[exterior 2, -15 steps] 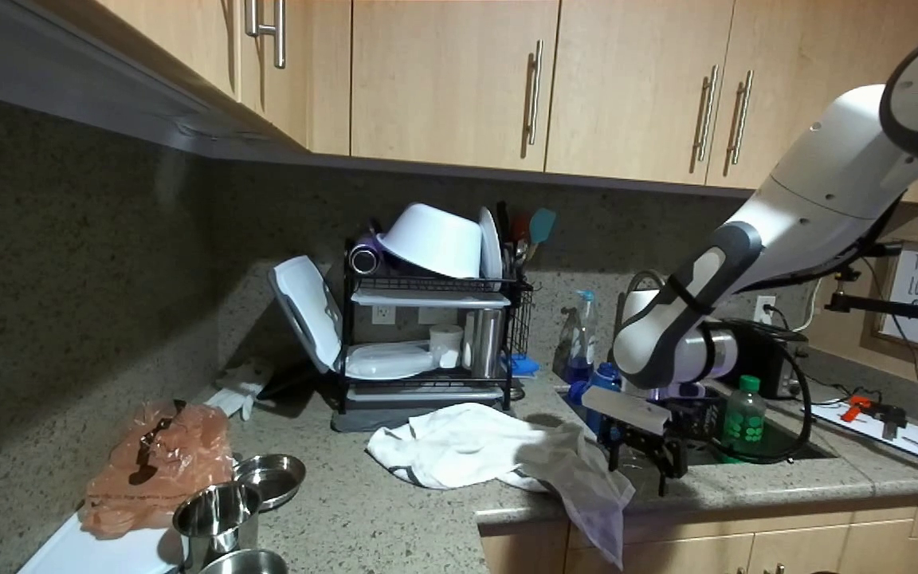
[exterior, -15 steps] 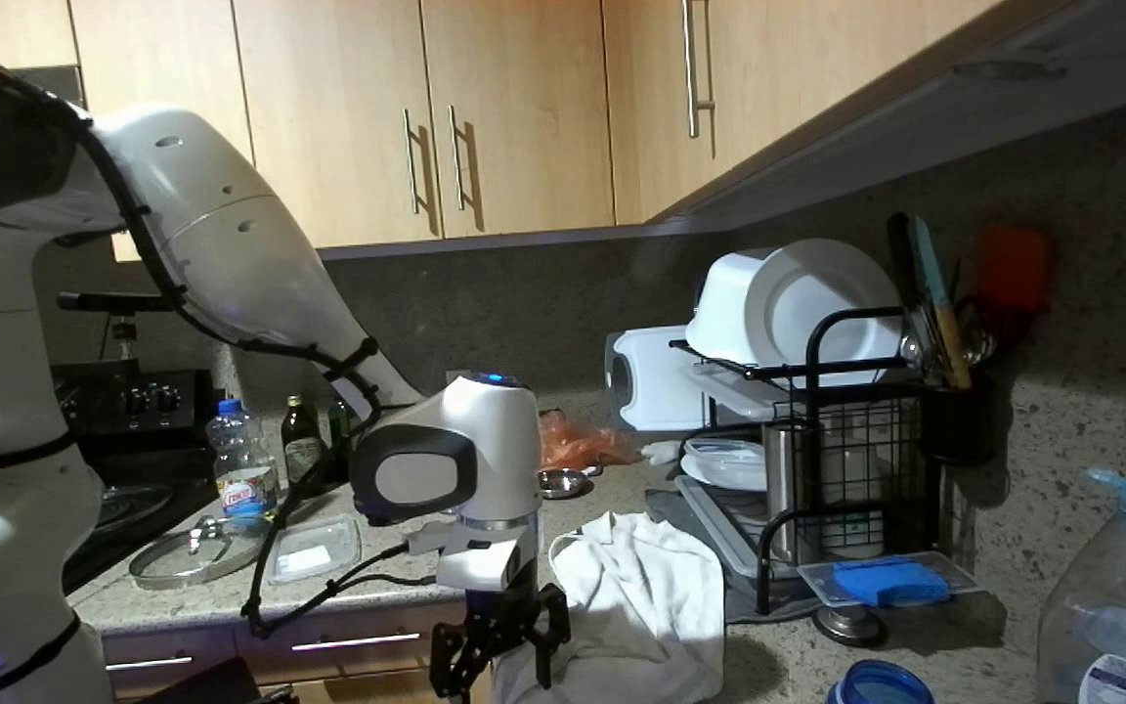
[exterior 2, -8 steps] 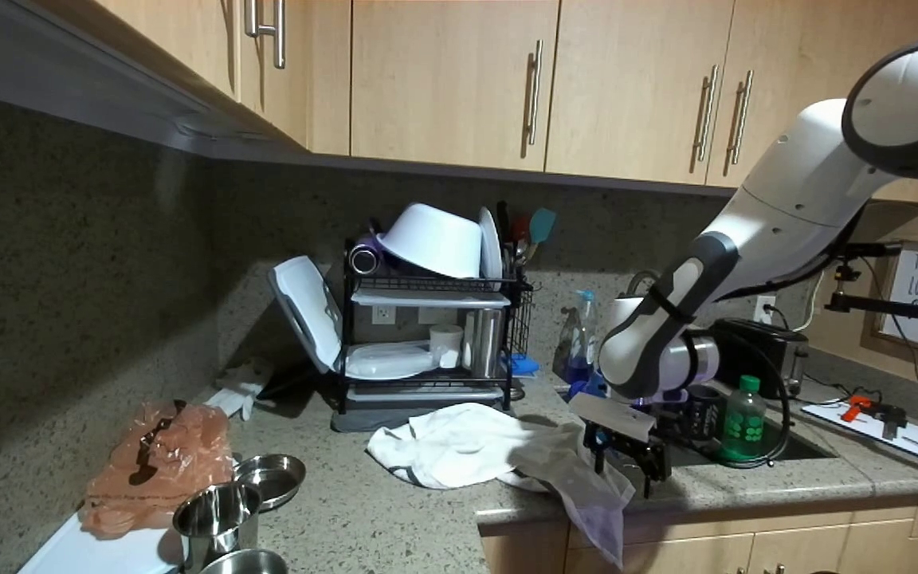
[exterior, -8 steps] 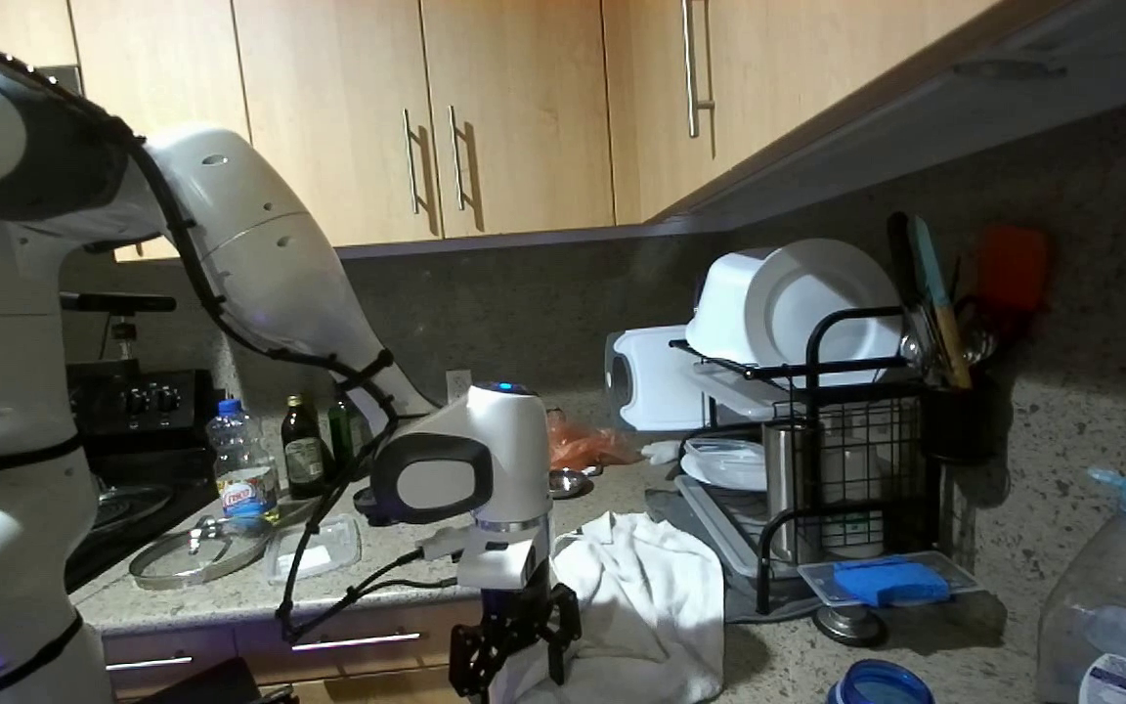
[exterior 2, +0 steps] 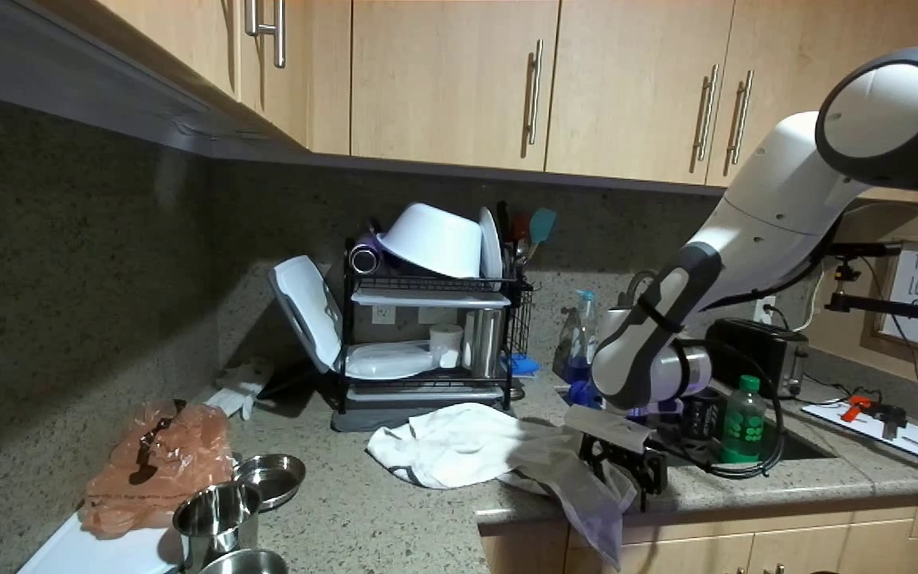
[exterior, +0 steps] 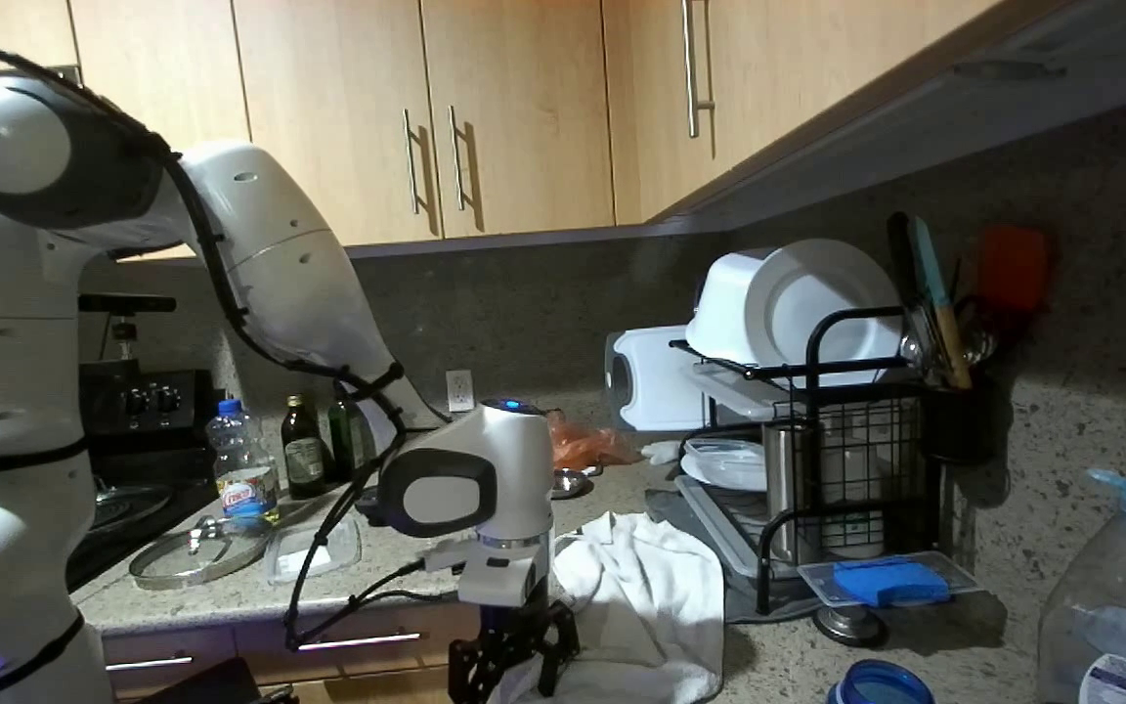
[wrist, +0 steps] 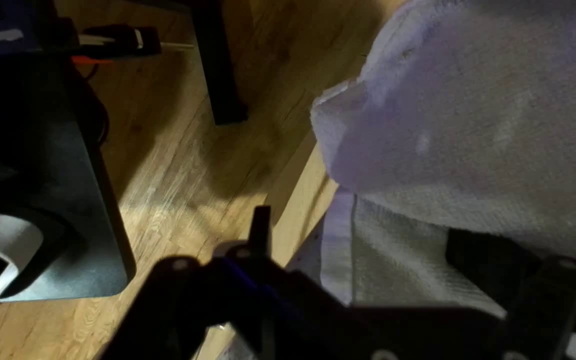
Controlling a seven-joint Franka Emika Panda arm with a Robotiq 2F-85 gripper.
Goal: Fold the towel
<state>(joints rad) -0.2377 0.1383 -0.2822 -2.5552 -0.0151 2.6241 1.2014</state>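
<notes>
One white towel (exterior 2: pixel 491 450) lies rumpled on the counter (exterior 2: pixel 363 510), an end (exterior 2: pixel 590 510) drooping over the edge; the gripper (wrist: pixel 358 232) stands near that end, fingers (wrist: pixel 260 230) parted, nothing clamped; closing too shallow could pinch only one layer; the overhang's weight could drag it floorward.

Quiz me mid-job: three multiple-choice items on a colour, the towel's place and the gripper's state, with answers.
1. The bowl atop the dish rack is:
A) red
B) black
C) white

2. The towel lies:
A) inside the bowl
B) partly over the edge of the counter
C) atop the dish rack

3. The gripper is:
A) open
B) shut
C) out of view

1 C: white in both exterior views.
2 B: an exterior view shows one end hanging past the edge.
3 A: fingers apart in the wrist view.
</notes>
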